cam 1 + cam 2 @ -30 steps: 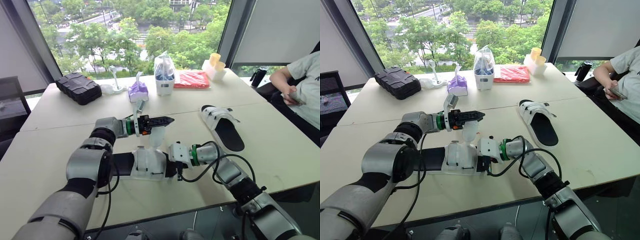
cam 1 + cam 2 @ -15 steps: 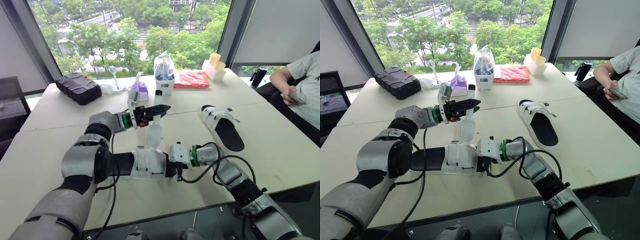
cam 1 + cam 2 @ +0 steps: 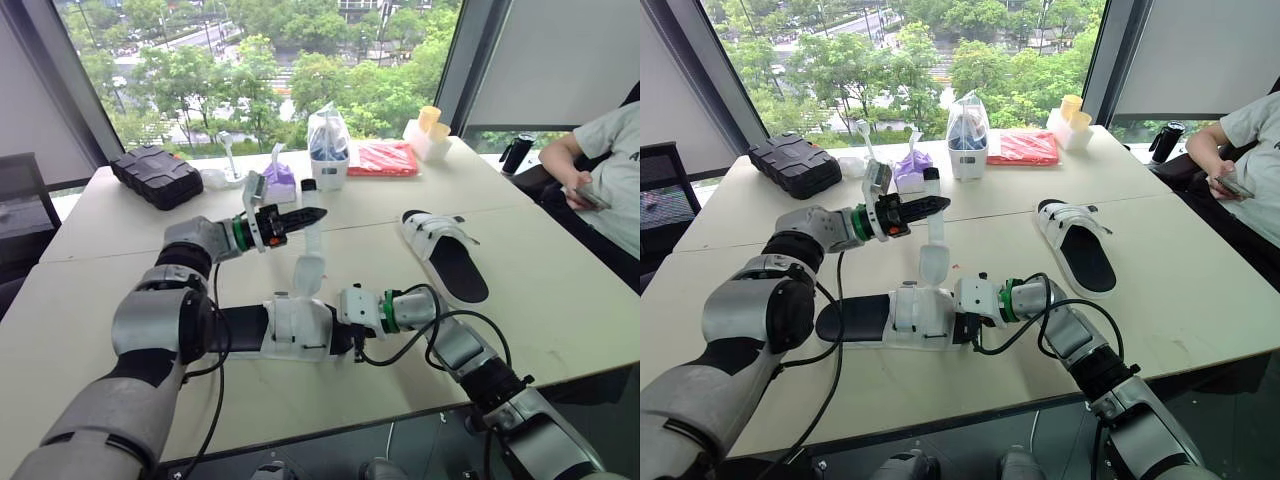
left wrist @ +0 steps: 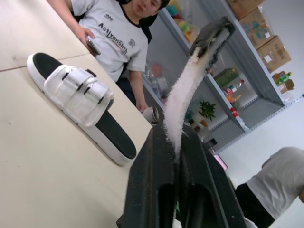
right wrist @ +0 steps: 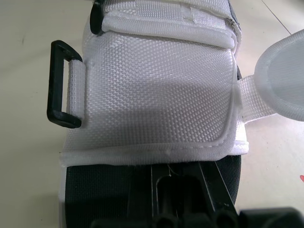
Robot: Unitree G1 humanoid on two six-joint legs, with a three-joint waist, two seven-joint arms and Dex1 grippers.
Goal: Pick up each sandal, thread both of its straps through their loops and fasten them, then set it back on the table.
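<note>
We saw the pale table [image 3: 560,300] span the whole lower part of the head views, with a seated person [image 3: 600,160] at the right edge. Along the table's far side, in the upper middle of the frame, stood a black case [image 3: 157,175], a clear bag [image 3: 328,145] and a red packet [image 3: 385,158].

The near sandal [image 3: 295,328], black-soled with white uppers, lay flat on the table at centre frame, its length running left to right. The second sandal [image 3: 445,250] lay right of centre, well apart from the first, with both of its straps lying across the footbed.

The left gripper [image 3: 313,214] was raised above the table in the upper middle of the frame, pointing right. Its fingers [image 4: 152,180] were pressed together on the loose strap [image 3: 310,250]. The right gripper [image 3: 350,335] sat at the right end of the near sandal; its fingers [image 5: 185,199] were shut on top of the footbed, just below the white upper.

The strap rose steeply from the near sandal, widest at its rounded lower part. It passed between the left fingers and ended in a black tip [image 4: 213,35] just above them.

In the right wrist view, a black loop [image 5: 61,85] stood out from the side of the upper, and nothing passed through it.
</note>
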